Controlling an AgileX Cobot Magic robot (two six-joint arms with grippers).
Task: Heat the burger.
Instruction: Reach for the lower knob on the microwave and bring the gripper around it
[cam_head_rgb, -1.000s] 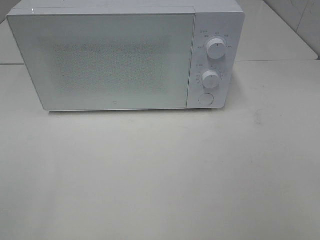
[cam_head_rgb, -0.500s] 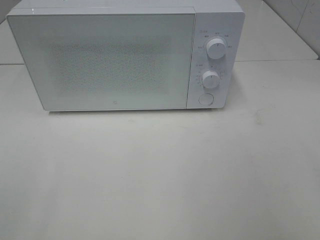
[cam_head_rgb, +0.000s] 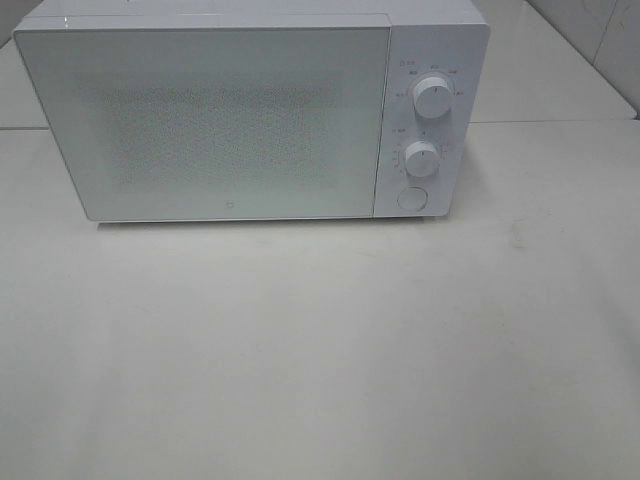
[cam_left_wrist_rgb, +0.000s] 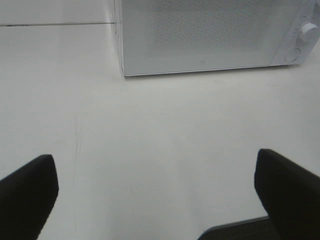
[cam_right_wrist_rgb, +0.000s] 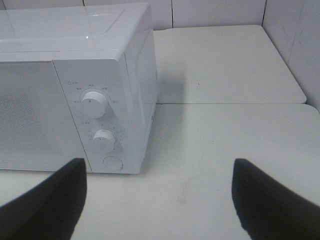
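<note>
A white microwave oven stands on the pale tabletop. Its door is shut, and the speckled mesh window in the door lets nothing inside be made out. On the control panel just beside the door sit an upper dial, a lower dial under it, and a round button at the foot of the panel.

The burger shows in none of the views, so where it lies cannot be told; the microwave's closed door hides whatever the cavity holds.

The left claw hangs in front of the microwave, towards the door's hinge side. It is released, and its two dark fingers stand wide apart with only bare tabletop between them. The right claw hangs in front of the microwave's panel end, facing the dials. It too is released: its dark fingers are spread wide and hold nothing. Neither claw touches the microwave, and neither appears in the high view.

Behind the microwave a seam crosses the tabletop, and a tiled wall rises beyond its panel end.
</note>
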